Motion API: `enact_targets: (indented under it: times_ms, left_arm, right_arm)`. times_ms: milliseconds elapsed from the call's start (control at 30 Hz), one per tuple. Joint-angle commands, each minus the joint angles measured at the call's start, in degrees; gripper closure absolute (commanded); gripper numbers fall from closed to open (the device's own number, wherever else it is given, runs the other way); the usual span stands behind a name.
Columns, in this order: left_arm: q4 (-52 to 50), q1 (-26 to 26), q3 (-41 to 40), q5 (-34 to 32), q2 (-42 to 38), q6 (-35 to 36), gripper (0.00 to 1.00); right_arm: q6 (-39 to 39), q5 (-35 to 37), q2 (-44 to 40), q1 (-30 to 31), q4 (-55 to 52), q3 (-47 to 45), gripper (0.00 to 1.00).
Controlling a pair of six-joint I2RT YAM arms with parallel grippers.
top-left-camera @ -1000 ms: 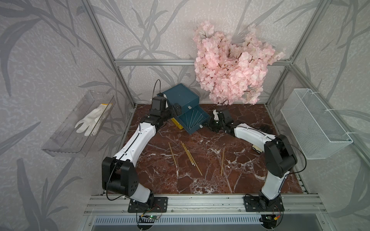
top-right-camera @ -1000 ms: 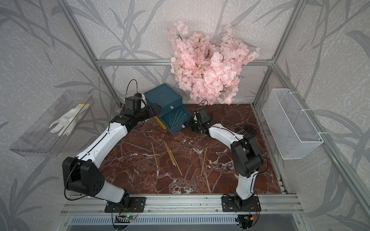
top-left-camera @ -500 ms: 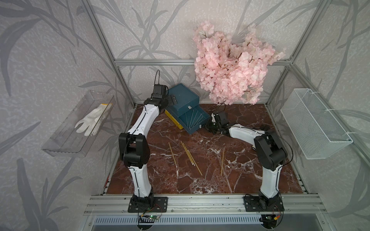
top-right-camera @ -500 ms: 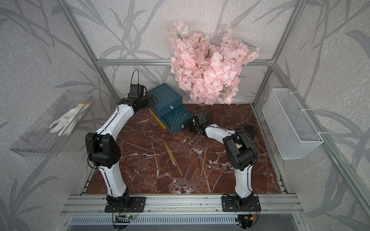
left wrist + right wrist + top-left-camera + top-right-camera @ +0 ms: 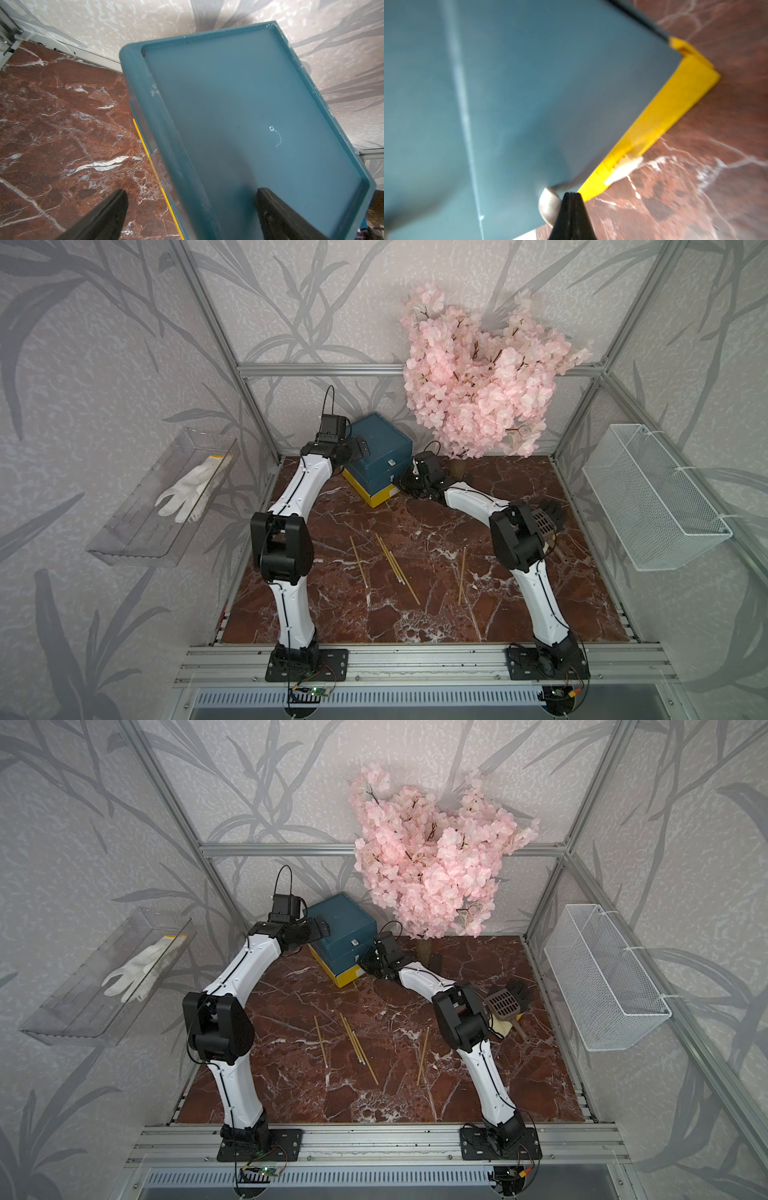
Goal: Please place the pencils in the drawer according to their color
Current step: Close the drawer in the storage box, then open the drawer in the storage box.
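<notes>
So the teal drawer that was hanging open with teal pencils in it a second ago is now pushed flush into the drawer chest (image 5: 380,456). The right fingers (image 5: 572,207) did it, by the look of things. They've gone from a bit apart to clenched tight with nothing between them, and the tip is parked right at that drawer's pale tab (image 5: 549,204).

The left arm has swung its elbow up too. The left fingers (image 5: 108,214) are spread wide, holding nothing. One is over the chest's top and the other is off its side above the worktop (image 5: 457,614).

The chest is at the back of the worktop, to the left of the pink blossoms (image 5: 478,377). The bottom yellow drawer (image 5: 376,497) pokes out a little past the teal fronts.

My read is that teal is sorted and shut away, so yellow is next. About five yellow pencils (image 5: 390,558) are lying loose mid-worktop, well apart from the chest. That yellow drawer probably needs pulling out further before anything goes in. I can't see any dark pencils from here.
</notes>
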Motion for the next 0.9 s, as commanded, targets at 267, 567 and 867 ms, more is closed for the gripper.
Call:
enact_targets:
  times_ms: [267,567,867]
  left_arm:
    - [-2.53,-0.82,-5.04,1.73,0.91,0.16,0.00]
    - [-1.30,-0.84,-7.34,2.39,-0.19,0.25,0.00]
    - [-0.77,-0.82,-8.32,2.10,-0.05,-0.01,0.00]
  right_arm:
    - [1.83,-1.01,-2.45,0.82,7.28,-4.24,0.70]
    - [3.05,3.43,-13.07,0.22,16.18,-25.46,0.43]
    - [6.71,4.88,-5.91,0.21,13.02,-19.67,0.42]
